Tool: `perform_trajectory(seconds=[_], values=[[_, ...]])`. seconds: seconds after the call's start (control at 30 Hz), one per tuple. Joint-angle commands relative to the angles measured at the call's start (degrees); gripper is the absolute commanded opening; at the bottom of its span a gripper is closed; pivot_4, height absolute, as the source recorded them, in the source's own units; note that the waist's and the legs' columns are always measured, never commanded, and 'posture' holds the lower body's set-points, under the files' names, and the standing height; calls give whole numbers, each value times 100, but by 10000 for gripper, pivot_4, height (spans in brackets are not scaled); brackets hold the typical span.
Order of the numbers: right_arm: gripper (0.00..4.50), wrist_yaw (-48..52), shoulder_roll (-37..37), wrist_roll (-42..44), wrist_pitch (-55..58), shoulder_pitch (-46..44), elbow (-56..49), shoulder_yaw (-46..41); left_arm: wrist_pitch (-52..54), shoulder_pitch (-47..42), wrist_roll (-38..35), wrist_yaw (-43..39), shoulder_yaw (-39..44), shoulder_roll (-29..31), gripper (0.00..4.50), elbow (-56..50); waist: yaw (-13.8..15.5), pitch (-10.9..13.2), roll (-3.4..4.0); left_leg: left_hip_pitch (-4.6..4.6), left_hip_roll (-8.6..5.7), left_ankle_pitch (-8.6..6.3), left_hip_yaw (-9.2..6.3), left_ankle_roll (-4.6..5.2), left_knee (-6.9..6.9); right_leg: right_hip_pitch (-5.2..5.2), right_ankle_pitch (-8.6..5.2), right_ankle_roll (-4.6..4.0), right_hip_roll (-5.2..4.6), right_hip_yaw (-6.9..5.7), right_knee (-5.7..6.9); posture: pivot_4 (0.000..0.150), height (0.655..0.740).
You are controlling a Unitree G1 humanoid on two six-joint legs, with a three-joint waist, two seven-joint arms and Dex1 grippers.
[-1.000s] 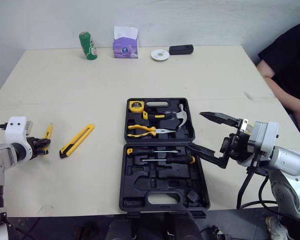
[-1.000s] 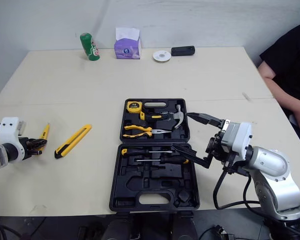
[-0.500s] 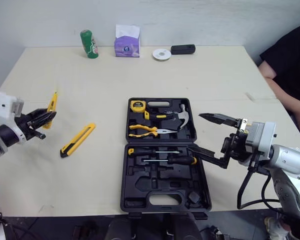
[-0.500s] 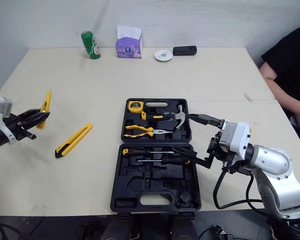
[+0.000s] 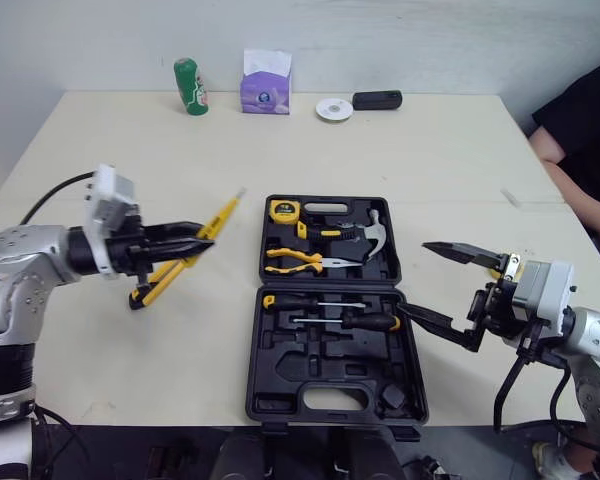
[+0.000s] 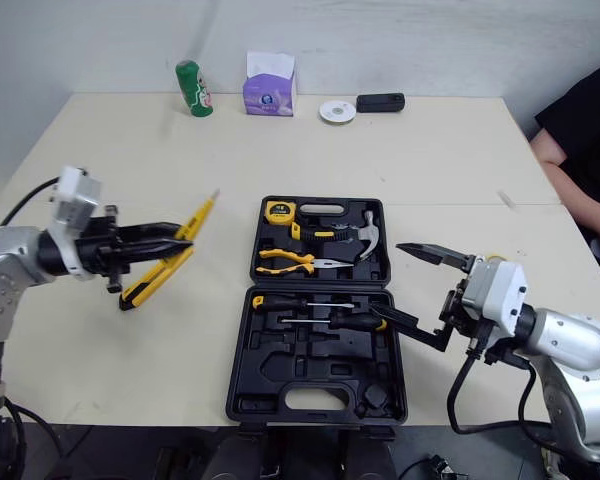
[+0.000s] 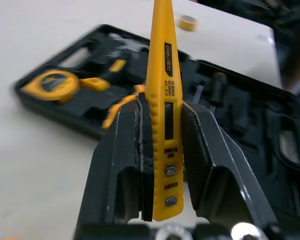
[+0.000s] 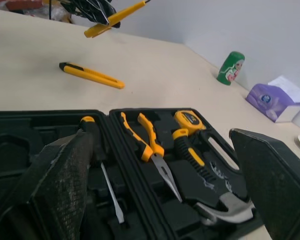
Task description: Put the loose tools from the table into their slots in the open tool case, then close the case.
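Note:
My left gripper [image 5: 206,240] is shut on a yellow tester pen [image 5: 223,214] and holds it in the air just left of the open black tool case [image 5: 325,378]. The left wrist view shows the pen [image 7: 164,95] pinched between both fingers [image 7: 124,150], pointing toward the case. A yellow utility knife [image 5: 152,287] lies on the table under that gripper. The case's far half holds a tape measure [image 5: 277,210], hammer [image 5: 365,232] and pliers [image 5: 298,262]; two screwdrivers [image 5: 330,310] lie in the near half. My right gripper [image 5: 416,279] stands open at the case's right edge.
Along the table's far edge stand a green can [image 5: 190,87], a purple tissue box [image 5: 266,80], a white disc [image 5: 334,109] and a small black device [image 5: 377,100]. A person in black [image 5: 580,130] sits at the right side.
My left gripper lifted the yellow pen off the table and carried it right, over the knife, toward the case. The right gripper stayed open beside the case. The camera shifted slightly.

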Motion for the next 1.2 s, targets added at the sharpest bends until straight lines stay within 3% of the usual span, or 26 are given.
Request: perform_trajectory(seconds=[0.03, 0.2, 0.53, 0.7, 0.97, 1.2], values=[[45000, 1, -5, 148, -48, 353, -474, -304, -72, -349, 65, -337, -553, -45, 4948, -544, 7, 0, 0, 0, 0, 0, 0, 0, 0, 0, 0, 0, 1, 0, 0, 1500, 7400], [45000, -45, -97, 180, 90, 810, -785, -540, -223, -589, 613, -646, -1621, -60, 4948, -1104, -13, 0, 0, 3, 0, 1, 6, 1, 3, 3, 0, 0, 8, 9, -1, 1500, 7400], [45000, -75, -63, 340, 316, 1440, -1225, -799, 418, -1392, 2383, -121, -3573, -288, 4948, -1482, 51, 0, -1, -6, 3, 0, -2, 7, 29, 6, 1, 1, 13, 6, 1, 1500, 7400], [45000, -130, -58, 357, 377, 1569, -1352, -804, 1251, -1801, 2499, 4, -3897, -583, 4948, -1465, 123, 0, -1, -21, 10, -7, -7, 18, 63, 7, 2, 4, 16, 5, 3, 1500, 7400], [45000, -461, -69, 318, 594, 1397, -1608, -645, 1606, -1993, 3054, 175, -4421, -668, 4948, -1297, 136, 0, 0, -27, 10, -8, -12, 19, 71, 6, 2, 4, 15, 1, 4, 1500, 7400], [45000, -588, -22, 200, 594, 1265, -1609, -523, 1841, -2147, 3090, 67, -4634, -799, 4948, -1308, 132, 0, 0, -27, 11, -8, -14, 19, 73, 6, 2, 4, 16, 1, 5, 1500, 7400]])
